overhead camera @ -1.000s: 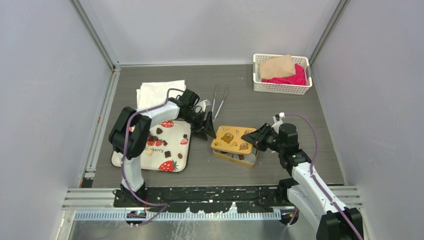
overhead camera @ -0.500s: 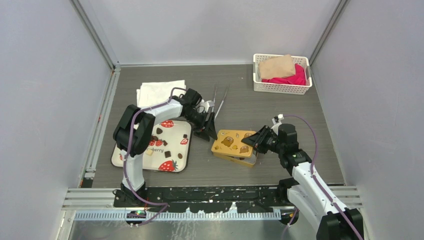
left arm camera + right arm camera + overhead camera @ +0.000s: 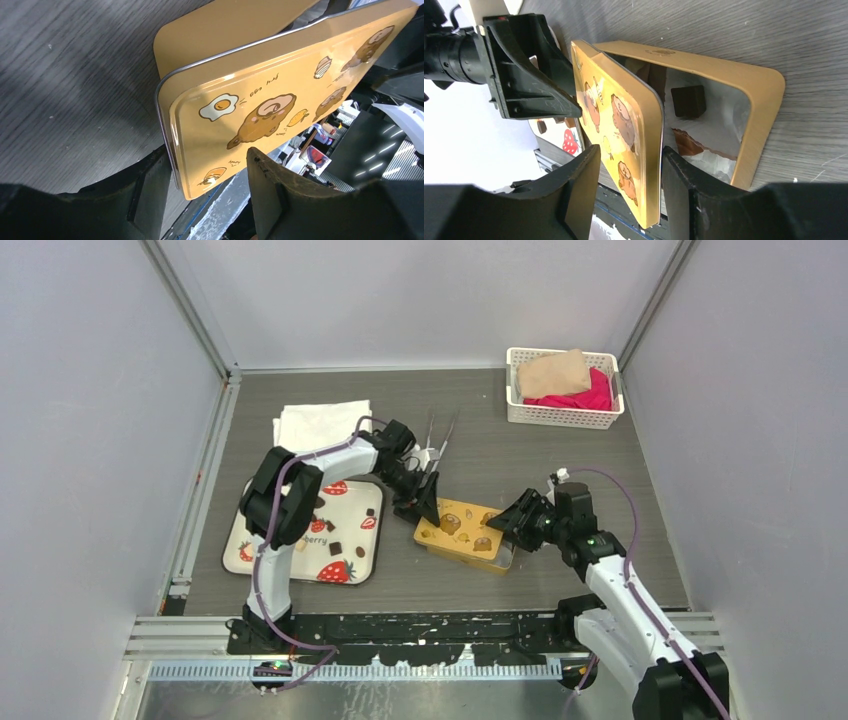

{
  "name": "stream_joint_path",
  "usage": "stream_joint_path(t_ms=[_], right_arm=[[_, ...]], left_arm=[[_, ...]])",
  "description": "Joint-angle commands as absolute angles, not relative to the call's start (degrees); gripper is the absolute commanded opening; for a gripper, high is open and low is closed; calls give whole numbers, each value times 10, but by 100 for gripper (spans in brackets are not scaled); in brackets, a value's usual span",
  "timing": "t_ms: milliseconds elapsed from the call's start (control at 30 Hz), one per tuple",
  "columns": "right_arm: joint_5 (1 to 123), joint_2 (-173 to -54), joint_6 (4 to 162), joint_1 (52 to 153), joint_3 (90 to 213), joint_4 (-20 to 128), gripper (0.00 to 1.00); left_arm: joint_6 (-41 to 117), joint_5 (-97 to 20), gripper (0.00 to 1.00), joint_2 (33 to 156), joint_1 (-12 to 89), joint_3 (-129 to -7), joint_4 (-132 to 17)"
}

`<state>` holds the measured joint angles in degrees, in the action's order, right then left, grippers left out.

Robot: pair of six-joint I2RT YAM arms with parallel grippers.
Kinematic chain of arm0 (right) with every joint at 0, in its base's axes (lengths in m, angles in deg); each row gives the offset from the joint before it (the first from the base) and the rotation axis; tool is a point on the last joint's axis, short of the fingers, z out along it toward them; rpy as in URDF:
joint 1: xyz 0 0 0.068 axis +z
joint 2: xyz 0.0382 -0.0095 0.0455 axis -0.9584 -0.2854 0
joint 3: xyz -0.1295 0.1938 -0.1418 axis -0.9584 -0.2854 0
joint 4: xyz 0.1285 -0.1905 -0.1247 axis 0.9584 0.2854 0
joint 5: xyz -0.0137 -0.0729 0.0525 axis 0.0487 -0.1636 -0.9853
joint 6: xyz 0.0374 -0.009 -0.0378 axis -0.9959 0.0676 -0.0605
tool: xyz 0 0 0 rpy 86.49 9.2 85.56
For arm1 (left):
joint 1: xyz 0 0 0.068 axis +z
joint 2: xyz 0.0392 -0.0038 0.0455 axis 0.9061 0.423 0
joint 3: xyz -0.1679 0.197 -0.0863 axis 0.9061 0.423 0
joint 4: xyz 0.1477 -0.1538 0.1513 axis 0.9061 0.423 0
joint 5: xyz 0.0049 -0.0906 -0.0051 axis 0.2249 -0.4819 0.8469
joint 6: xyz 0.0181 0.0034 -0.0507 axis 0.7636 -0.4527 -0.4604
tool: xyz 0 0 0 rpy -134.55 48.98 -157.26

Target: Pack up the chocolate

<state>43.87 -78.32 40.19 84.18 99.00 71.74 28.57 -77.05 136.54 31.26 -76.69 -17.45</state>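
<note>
Golden lid: lowered askew onto tin, shifted toward left gripper.
Right gripper: just widened, loosely astride lid.
Left gripper: half-wide around lid's corner.
Chocolate: inside tin, beyond right fingertips.
Meaning: lid released; seating it probably remains.

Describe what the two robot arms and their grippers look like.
Both the left arm and the right arm have white links with bulky black joints. A thin purple cable loops along each. The left gripper and right gripper are matte black, with broad wedge-shaped fingers. A small green light shows on the right arm.
</note>
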Motion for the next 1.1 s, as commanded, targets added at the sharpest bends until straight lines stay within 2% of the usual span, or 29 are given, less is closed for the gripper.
stream_joint_path(t_ms=[0,267,367,500,833,1067], right_arm=[[483,-768,435,843,1046,768,55],[572,-765,493,843,1119,888,56],[671,-768,499,843,1145,960,59],[754,-765,456,843,1142,975,61],[634,-807,393,842,1082,876,62],[613,-837,403,843,1063,866,63]], left_arm=[[300,-772,57,1367,309,-793,-155],[300,-770,56,1373,306,-811,-148],[307,-765,55,1369,303,-825,-133],[316,-756,55,1367,297,-844,-113],[317,-764,55,1388,283,-850,-110],[311,-761,55,1396,266,-857,-110]])
